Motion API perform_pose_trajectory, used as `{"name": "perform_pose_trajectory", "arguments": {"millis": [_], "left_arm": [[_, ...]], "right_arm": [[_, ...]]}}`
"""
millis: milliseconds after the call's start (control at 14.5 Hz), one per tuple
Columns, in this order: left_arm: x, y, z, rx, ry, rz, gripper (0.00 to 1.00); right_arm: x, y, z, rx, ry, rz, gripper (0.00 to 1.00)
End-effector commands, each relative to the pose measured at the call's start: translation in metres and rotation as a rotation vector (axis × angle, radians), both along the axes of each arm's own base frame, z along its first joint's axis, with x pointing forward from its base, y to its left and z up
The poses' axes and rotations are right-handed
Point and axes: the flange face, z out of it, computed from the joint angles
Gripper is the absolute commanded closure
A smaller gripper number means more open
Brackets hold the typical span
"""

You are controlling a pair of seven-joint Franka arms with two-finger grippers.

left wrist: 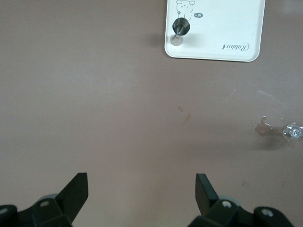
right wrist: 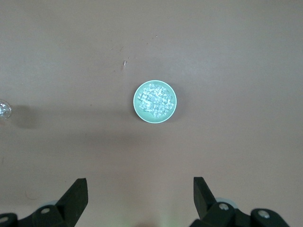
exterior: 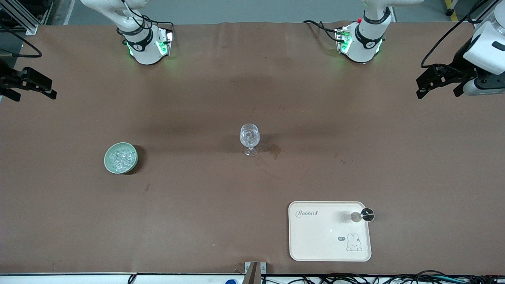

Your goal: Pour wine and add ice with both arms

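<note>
Nearest the camera's table edge sits a cream tray [exterior: 329,252], a small metal jigger [exterior: 363,215] standing upright at its rim.

Going left to right: right gripper [exterior: 27,83], jaws apart, waits high; ice [exterior: 120,156] heaped in a green bowl [exterior: 109,165]; the stemmed glass [exterior: 249,139] upright mid-table, lumps inside; left gripper [exterior: 438,81] spread, parked clear.
</note>
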Motion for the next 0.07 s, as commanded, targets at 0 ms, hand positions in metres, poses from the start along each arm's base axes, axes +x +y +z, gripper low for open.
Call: {"name": "perform_pose_trajectory", "arguments": {"millis": [0], "left_arm": [[-0.0048, 0.0023, 0.0022, -0.006, -0.008, -0.029, 0.00]], "right_arm": [[-0.0028, 0.0014, 0.0001, 0.004, 0.005, 0.008, 0.02]]}}
